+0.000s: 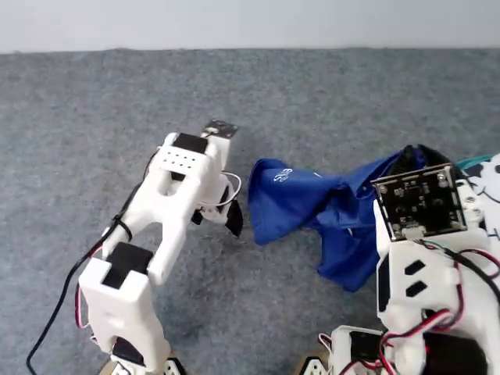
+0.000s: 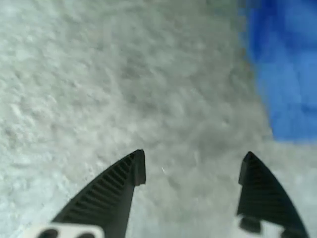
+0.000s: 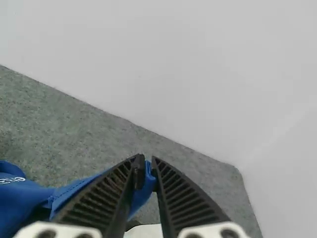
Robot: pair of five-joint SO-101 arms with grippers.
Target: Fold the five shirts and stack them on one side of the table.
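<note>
Right gripper (image 3: 145,161) is clamped on a fold of the blue shirt (image 3: 20,198), while the left gripper (image 2: 194,158) is held wide apart with nothing between its fingers.

A strip of blue cloth is pinched between the ribbed inner faces of the right gripper's fingers (image 3: 106,191), with the rest of the shirt trailing away from them over the grey table (image 3: 59,124) and a pale wall (image 3: 173,59) seen behind. From the high view the shirt is seen bunched and crumpled, raised at the right arm (image 1: 418,273) and spread down onto the table towards the left arm (image 1: 176,195). The left gripper is pointed down at bare grey surface, just beside the shirt's near edge and not touching it. A white printed cloth (image 1: 488,180) is seen at the table's right edge, beside the right arm.
</note>
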